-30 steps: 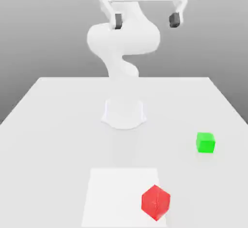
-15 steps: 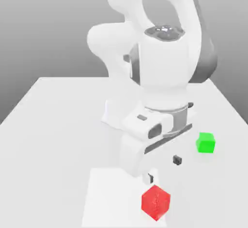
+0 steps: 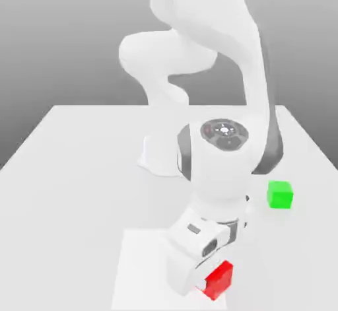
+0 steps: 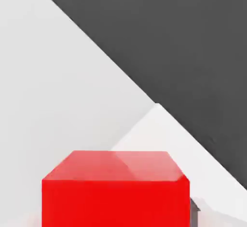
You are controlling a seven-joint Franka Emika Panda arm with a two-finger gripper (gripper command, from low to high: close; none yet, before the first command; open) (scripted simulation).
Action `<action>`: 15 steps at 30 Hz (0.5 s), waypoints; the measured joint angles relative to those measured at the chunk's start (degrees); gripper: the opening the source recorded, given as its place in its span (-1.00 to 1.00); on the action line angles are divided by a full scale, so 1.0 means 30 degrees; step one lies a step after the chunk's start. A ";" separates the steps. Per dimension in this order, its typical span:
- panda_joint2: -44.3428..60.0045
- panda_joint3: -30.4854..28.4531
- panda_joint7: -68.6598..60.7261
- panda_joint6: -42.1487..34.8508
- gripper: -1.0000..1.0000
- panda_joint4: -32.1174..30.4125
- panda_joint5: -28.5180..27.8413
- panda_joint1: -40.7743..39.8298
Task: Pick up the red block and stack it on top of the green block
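So the red block (image 3: 218,280) was the thing nearest the exterior camera, sitting on the paler square patch (image 3: 145,263) at the front of the bench (image 3: 79,171). I'll place everything off that block. The gripper (image 3: 210,283) was right down on it, jaws clenched on the red block after being spread wide a second ago when the hand was way up high above the bench. In the hand view the red block (image 4: 114,190) sat square and close under the camera, with a dark fingertip (image 4: 194,210) peeking out at one side of it.

Big change: the whole arm (image 3: 218,171) swung down from the top of the scene and dropped onto the block, and the cube also looked partly hidden compared to before. It used to show a corner toward the camera, and it still did, so I'd guess the squeeze hadn't turned it.

What that means for the task, as I read it: the grasp part looked done, lifting hadn't started, the block seemed to be on the bench still.

The green block (image 3: 280,195) sat farther back from the red one and off toward the exterior view's right, well apart, untouched. Beyond that was the arm's round base (image 3: 158,158).
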 joint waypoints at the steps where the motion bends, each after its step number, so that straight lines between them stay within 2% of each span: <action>1: -0.0640 -0.0085 0.0118 -0.0538 -1.00 -0.0099 -0.0159 0.0053; 3: -0.1955 -0.0176 0.0279 -0.1637 -1.00 -0.0331 -0.0414 0.0133; 6: -0.3372 0.1228 -0.1663 -0.2127 -1.00 -0.1349 0.0284 0.0870; 10: -0.5172 0.3092 -0.4947 -0.2377 -1.00 -0.2941 0.1473 0.3435; 15: -0.7519 0.4128 -0.8525 -0.2615 -1.00 -0.4970 0.2142 0.6511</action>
